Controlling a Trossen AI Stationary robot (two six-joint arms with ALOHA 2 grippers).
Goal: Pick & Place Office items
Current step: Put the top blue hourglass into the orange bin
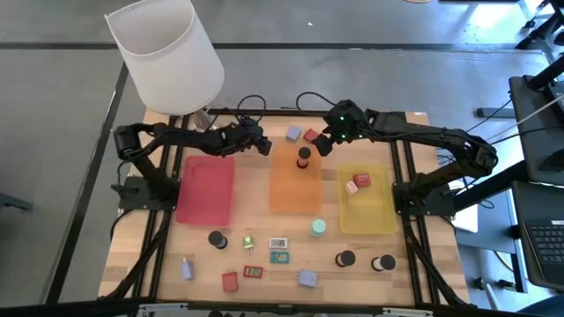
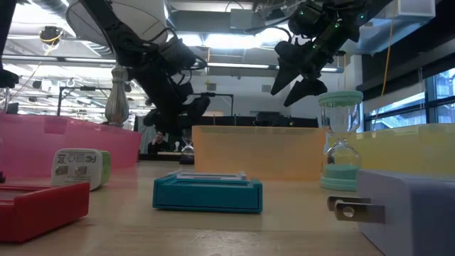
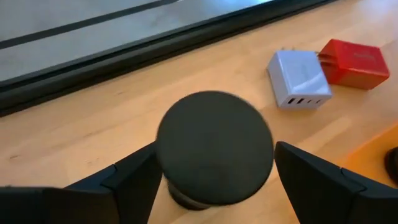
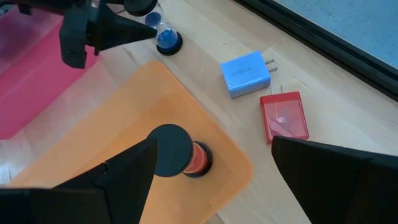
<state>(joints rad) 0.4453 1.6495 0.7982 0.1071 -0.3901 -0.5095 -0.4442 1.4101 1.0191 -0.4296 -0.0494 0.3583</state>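
Observation:
A small hourglass with black caps and blue sand (image 4: 165,36) stands upright on the wood between the pink tray (image 1: 205,189) and the orange tray (image 1: 295,189). My left gripper (image 3: 214,171) is open, with one finger on each side of the hourglass's top cap (image 3: 214,146). My right gripper (image 4: 211,155) is open and hovers above a red hourglass (image 4: 198,157) that stands in the orange tray. A lavender charger block (image 4: 245,73) and a red block (image 4: 283,115) lie by the far edge. More small items lie along the near edge. My left gripper has a finger (image 3: 134,180) on each side of the blue hourglass's black top cap (image 3: 186,130), slanting down at it from the table's left. The hourglass stands upright on the table. Whether the fingers touch the cap, I cannot tell.
The yellow tray (image 1: 379,216) holds a red and a white item (image 1: 357,182). The big white lamp (image 1: 167,53) stands at the far left. Near the front are black-capped hourglasses (image 1: 345,259), a teal hourglass (image 2: 340,149), a teal rectangle (image 2: 207,193) and lavender blocks (image 1: 307,278).

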